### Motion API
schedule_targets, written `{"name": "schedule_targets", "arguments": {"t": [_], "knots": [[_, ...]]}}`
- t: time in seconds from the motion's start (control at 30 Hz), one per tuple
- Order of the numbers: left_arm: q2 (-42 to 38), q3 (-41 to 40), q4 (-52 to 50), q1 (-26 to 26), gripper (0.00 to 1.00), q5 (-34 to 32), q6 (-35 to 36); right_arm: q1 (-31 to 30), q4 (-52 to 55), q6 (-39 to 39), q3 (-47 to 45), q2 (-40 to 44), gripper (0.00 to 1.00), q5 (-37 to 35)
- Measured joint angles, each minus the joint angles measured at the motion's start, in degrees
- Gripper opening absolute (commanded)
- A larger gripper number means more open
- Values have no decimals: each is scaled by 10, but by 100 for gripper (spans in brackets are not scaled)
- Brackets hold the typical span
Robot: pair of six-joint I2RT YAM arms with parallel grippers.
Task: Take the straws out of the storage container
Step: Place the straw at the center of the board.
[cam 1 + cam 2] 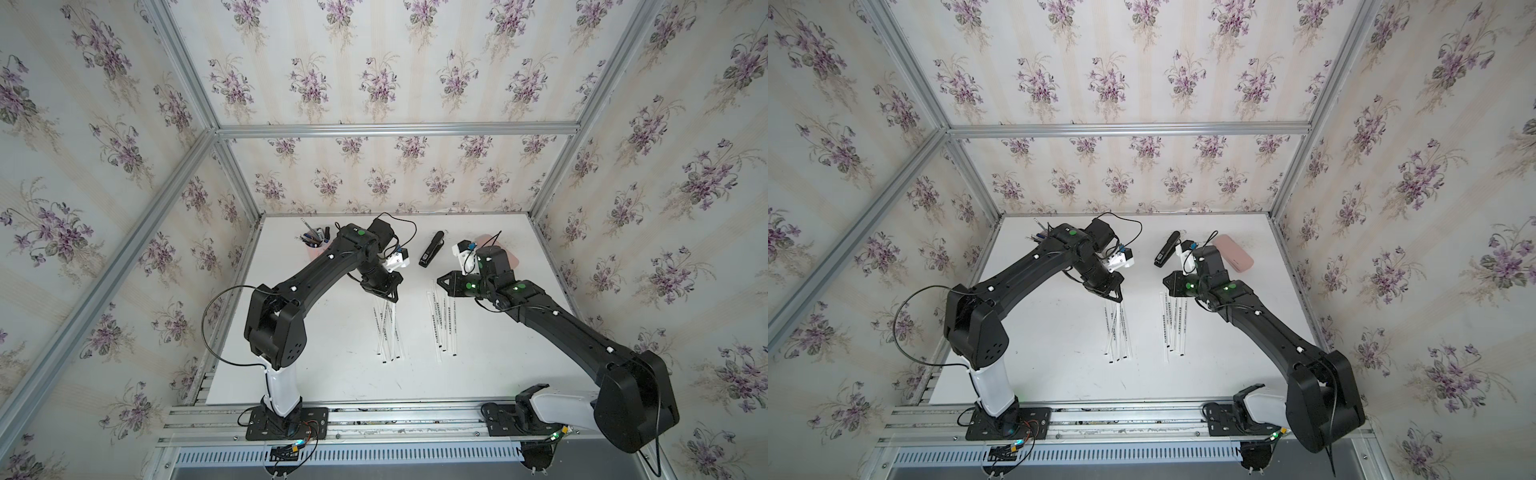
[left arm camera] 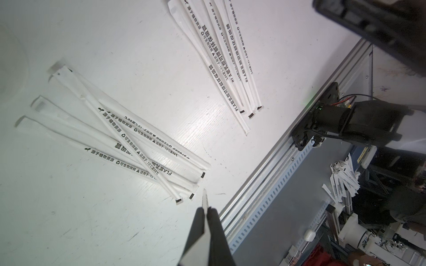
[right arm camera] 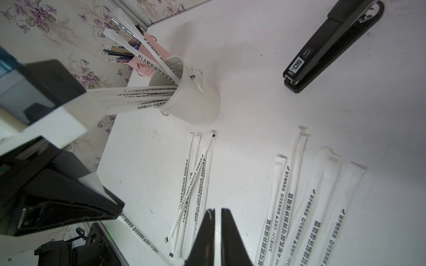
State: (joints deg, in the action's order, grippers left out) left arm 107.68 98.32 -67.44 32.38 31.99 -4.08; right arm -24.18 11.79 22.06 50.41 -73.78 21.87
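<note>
The left gripper (image 2: 206, 209) is clenched on one straw (image 2: 204, 198). Just beyond its tips lies a loose heap of about five straws (image 2: 143, 147). The right gripper (image 3: 217, 213) holds nothing, its jaws a slit apart, over a second group (image 3: 299, 207) of about five. Ahead of its tips stands one white cup (image 3: 196, 103) with roughly seven more inside. One stapler (image 3: 332, 46) lies farther off.

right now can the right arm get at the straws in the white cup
Probably not: the storage container stands ahead of the right gripper, jaws empty; but the left arm hangs in the way over the straws' tops.
</note>
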Motion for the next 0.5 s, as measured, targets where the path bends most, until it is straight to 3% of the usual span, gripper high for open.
{"name": "schedule_targets", "arguments": {"t": [0.33, 0.5], "knots": [[15, -10, 12, -2, 9, -28, 1, 0, -1, 3, 0, -10, 12, 0], [14, -21, 25, -6, 19, -31, 0, 0, -3, 4, 1, -16, 12, 1]]}}
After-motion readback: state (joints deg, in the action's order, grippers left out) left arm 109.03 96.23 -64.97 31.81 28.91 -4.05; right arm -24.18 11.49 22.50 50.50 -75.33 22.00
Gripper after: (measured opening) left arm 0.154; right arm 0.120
